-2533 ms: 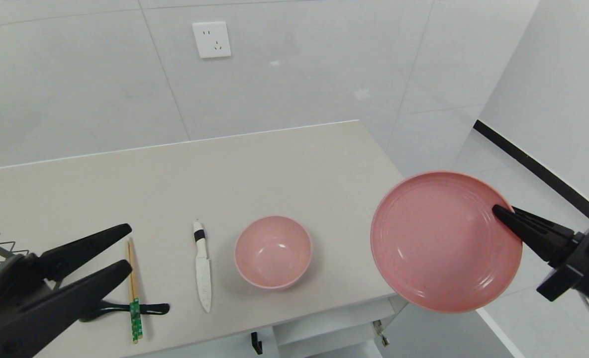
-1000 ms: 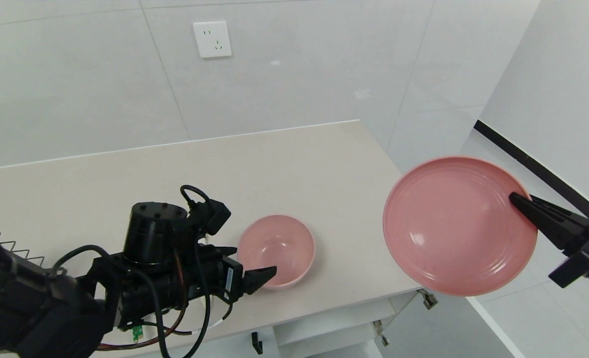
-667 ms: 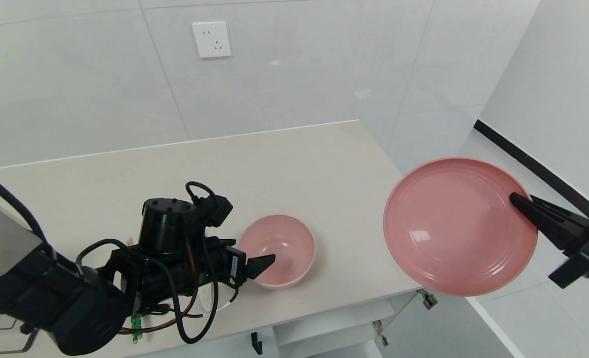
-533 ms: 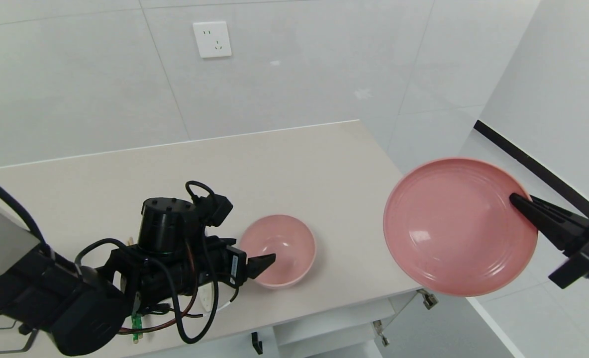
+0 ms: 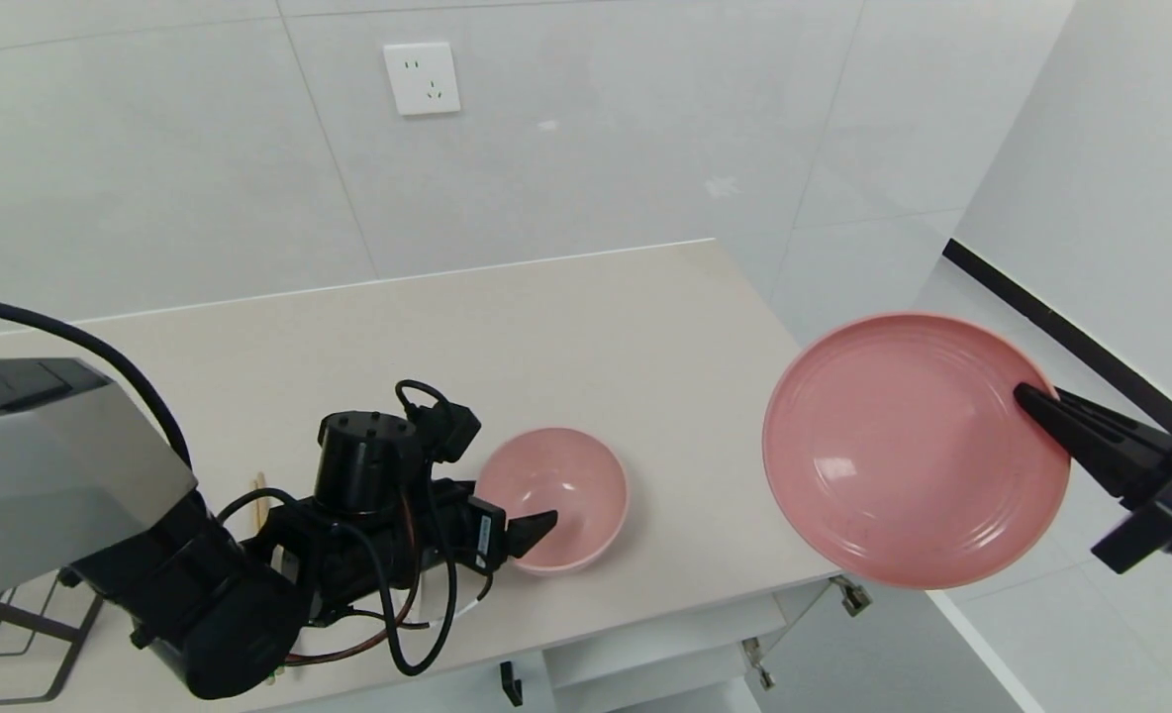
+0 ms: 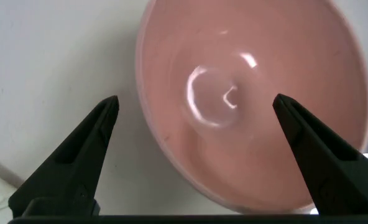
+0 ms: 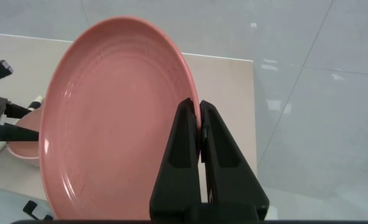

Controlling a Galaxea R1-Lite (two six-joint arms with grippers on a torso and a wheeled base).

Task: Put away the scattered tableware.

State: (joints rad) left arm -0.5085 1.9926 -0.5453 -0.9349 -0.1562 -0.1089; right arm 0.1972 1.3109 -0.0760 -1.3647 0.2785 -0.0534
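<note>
My left gripper [image 5: 535, 528] sits low at the left side of the bowl [image 5: 566, 485], fingers apart. The bowl stands upright on the counter [image 5: 546, 317], close to its near edge. My right gripper [image 5: 1026, 401] is clamped on the right rim of the plate [image 5: 903, 451]. It holds the plate in the air past the counter's right end, tilted with its face toward me. A wire rack [image 5: 12, 644] shows at the near left corner.

From my left wrist, one finger [image 6: 78, 162] hangs over bare counter just outside the bowl's wall. The other [image 6: 321, 162] is over the bowl's inside, so the wall lies between them. I cannot tell whether either finger touches it.

From my right wrist, the jaws are pressed together on the plate's rim. The plate stands nearly on edge, with the counter's right end and open floor behind it.

I judge the plate is already secured and the bowl is the step in hand. Next I should settle lower, close on the wall, lift straight up, then carry it left toward the rack.

The near edge is close, so a nudge that way could push the bowl off. The far half of the counter is open. The plate hangs over the floor, so that grip must not slacken.
</note>
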